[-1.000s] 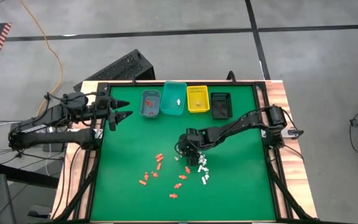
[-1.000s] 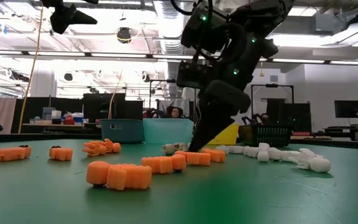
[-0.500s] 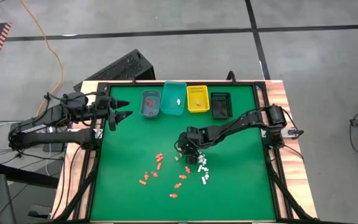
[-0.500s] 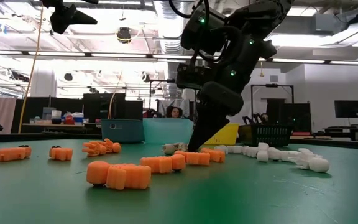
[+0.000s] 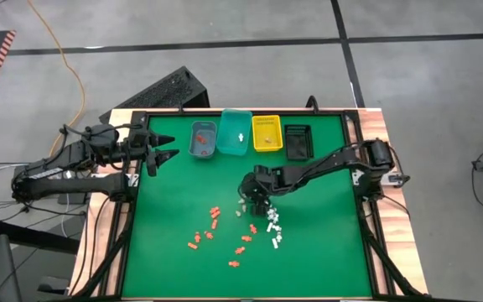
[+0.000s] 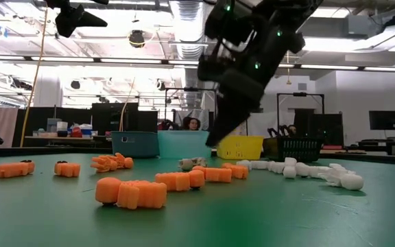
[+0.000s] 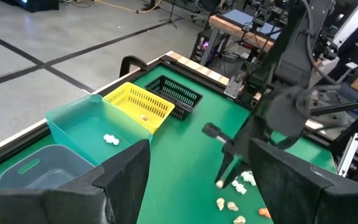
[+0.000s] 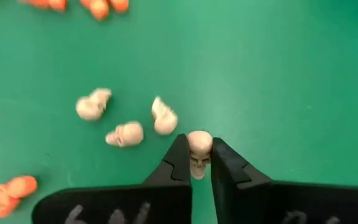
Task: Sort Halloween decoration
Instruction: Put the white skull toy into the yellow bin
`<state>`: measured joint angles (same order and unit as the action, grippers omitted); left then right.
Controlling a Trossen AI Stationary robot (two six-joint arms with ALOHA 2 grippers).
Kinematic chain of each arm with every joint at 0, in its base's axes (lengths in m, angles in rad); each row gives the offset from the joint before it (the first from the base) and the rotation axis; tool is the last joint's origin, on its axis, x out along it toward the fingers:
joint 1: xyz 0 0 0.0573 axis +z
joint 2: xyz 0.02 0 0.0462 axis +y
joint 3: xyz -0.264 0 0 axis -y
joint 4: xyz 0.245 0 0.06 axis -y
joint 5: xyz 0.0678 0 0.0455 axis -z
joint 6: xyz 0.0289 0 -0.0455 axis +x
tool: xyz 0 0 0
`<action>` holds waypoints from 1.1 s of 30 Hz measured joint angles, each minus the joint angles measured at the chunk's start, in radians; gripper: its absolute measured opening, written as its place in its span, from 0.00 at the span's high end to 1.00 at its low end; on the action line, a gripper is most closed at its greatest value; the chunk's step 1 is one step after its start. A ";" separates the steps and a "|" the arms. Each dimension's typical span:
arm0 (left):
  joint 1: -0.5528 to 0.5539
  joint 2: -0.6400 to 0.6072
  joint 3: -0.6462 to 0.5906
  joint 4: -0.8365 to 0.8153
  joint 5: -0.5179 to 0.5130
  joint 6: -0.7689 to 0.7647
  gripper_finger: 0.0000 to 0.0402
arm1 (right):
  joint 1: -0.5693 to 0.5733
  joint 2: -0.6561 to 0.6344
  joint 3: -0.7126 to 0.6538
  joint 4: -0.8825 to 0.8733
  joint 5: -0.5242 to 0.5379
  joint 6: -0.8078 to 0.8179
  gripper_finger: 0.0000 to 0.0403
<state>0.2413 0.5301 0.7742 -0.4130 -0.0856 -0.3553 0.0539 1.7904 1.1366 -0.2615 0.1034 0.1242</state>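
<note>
We see the right claw point(image 8: 197, 163) clamped on a tan skull piece point(image 8: 199, 149), lifted just above the green tabletop point(image 5: 325, 252) near three loose skulls point(image 8: 129, 134). Left claw point(image 5: 168, 148) hangs spread wide at the tabletop's left edge, holding nothing, beside the bins point(image 5: 203, 141).

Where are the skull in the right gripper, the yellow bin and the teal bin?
skull point(image 8: 199, 149), right wrist view: its tan crown between the right gripper's fingers.
yellow bin point(image 5: 267, 147), high view: its near rim.
teal bin point(image 5: 235, 114), high view: its far rim.
</note>
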 joint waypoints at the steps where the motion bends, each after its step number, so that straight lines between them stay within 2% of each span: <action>1: 0.000 0.000 0.000 0.000 0.000 0.000 0.35 | -0.008 -0.016 0.000 -0.001 0.001 -0.001 0.92; 7: 0.000 0.000 0.000 0.000 0.000 0.000 0.35 | -0.098 -0.133 0.002 -0.034 0.056 -0.026 0.92; 15: 0.000 0.000 0.000 0.000 0.000 -0.006 0.35 | -0.288 -0.254 0.002 -0.092 0.112 -0.049 0.92; 24: 0.000 0.000 0.000 0.000 0.000 -0.007 0.35 | -0.472 -0.221 0.002 -0.098 0.105 -0.019 0.92; 33: 0.000 0.000 0.000 0.000 0.002 -0.013 0.35 | -0.532 -0.148 0.002 -0.109 0.021 0.009 0.86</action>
<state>0.2413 0.5301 0.7742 -0.4129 -0.0840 -0.3683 -0.4779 1.6426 1.1390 -0.3710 0.1243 0.1330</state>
